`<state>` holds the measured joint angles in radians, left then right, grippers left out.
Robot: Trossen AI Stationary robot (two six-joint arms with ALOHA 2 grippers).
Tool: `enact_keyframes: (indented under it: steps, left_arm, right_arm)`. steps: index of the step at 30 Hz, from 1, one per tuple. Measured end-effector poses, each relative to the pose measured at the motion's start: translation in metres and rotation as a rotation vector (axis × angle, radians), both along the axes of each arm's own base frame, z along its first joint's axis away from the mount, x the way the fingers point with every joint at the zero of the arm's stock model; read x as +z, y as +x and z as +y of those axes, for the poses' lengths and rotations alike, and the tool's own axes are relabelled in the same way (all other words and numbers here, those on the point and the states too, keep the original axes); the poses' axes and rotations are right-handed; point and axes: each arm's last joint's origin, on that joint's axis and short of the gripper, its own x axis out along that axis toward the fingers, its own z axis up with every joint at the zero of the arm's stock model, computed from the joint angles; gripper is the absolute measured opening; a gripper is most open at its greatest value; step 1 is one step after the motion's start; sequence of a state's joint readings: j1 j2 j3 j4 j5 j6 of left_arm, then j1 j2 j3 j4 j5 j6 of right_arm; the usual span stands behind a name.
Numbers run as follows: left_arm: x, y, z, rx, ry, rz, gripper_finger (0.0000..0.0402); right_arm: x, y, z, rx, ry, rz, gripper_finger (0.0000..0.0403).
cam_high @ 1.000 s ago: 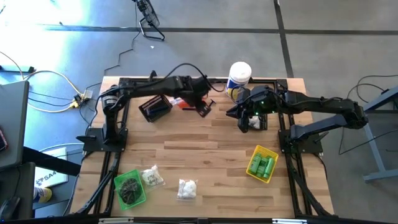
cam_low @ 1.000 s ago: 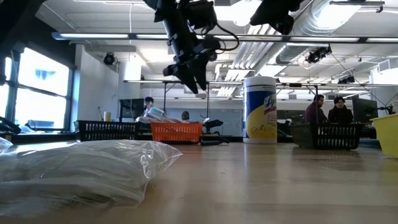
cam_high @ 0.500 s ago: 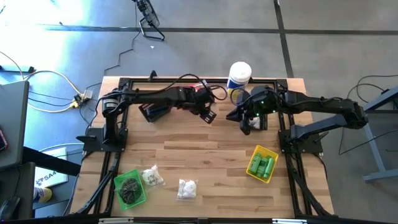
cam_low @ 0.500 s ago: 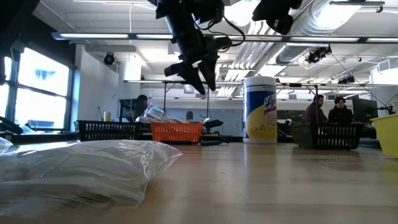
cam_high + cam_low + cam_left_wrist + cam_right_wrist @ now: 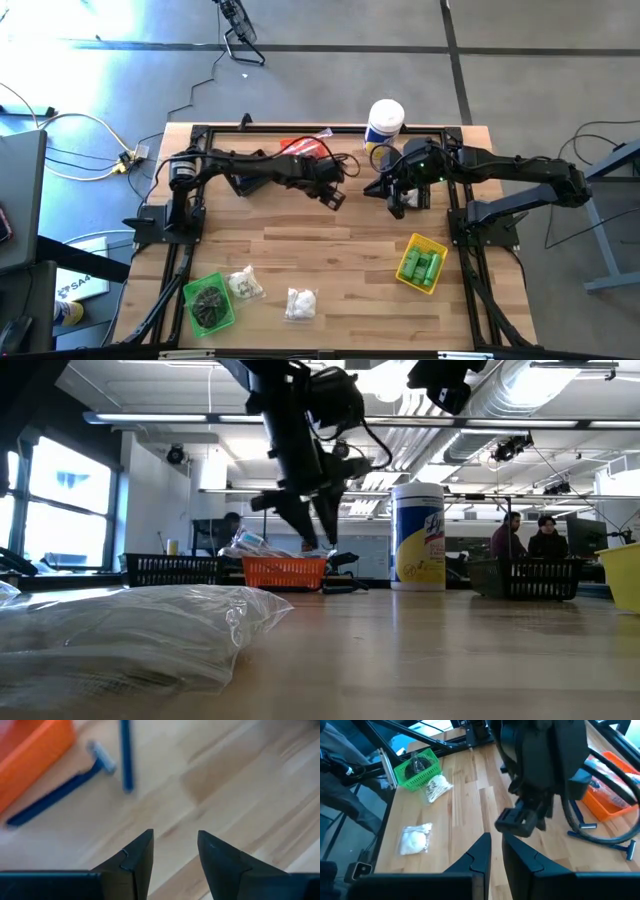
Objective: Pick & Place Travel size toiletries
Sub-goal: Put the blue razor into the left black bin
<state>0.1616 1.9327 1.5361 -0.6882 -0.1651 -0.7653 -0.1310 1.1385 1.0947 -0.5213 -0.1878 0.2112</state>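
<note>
Blue razor just beyond left claw

Left gripper is stretched out over the middle of the table's far half, fingers apart, holding nothing. Right gripper hangs nearby, fingers nearly together.

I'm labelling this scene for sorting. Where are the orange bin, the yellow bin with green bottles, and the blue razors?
orange bin (image 5: 609, 804): right wrist view, on its side wall.
yellow bin (image 5: 437, 245): high view, on its rim corner.
green bottles (image 5: 421, 267): high view, mid-cluster.
blue razors (image 5: 60, 795): left wrist view, on one handle.
</note>
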Motion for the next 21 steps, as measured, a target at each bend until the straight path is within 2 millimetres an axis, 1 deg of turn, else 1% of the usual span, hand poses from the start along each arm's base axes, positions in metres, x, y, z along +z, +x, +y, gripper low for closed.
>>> enact_keyframes:
  steps: [2, 6, 8, 10, 12, 15, 16, 18, 21]
  left_arm:
    - [-0.002, 0.003, 0.001, 0.015, 0.007, -0.059, 0.015]
    - [-0.011, 0.001, 0.003, 0.059, 0.058, -0.05, 0.015]
    - [-0.013, 0.001, 0.004, 0.077, 0.09, -0.066, 0.015]
    - [-0.02, 0.003, 0.005, 0.092, 0.116, -0.072, 0.015]
    - [-0.026, 0.003, 0.005, 0.092, 0.116, -0.051, 0.015]
    - [-0.033, 0.011, 0.006, 0.083, 0.103, -0.08, 0.015]
    - [-0.038, 0.01, 0.006, 0.078, 0.091, -0.058, 0.015]
    - [-0.047, 0.016, 0.006, 0.075, 0.089, -0.066, 0.015]
    - [-0.056, 0.015, 0.007, 0.077, 0.089, -0.032, 0.015]
  right_arm:
    - [0.0, 0.0, 0.0, 0.001, -0.004, 0.0, 0.0038]
    - [0.0, 0.0, 0.0, 0.002, -0.006, -0.001, 0.0038]
    - [0.0, 0.0, 0.0, 0.002, -0.006, -0.001, 0.0038]
    - [0.0, 0.0, 0.0, 0.002, -0.006, -0.001, 0.0038]
    - [0.0, 0.0, 0.0, 0.002, -0.006, -0.001, 0.0038]
    - [0.0, 0.0, 0.0, 0.002, -0.006, -0.001, 0.0038]
    - [0.0, 0.0, 0.0, 0.002, -0.006, -0.001, 0.0038]
    - [0.0, 0.0, 0.0, 0.001, -0.006, -0.001, 0.0038]
    - [0.0, 0.0, 0.0, 0.001, -0.006, 0.0, 0.0038]
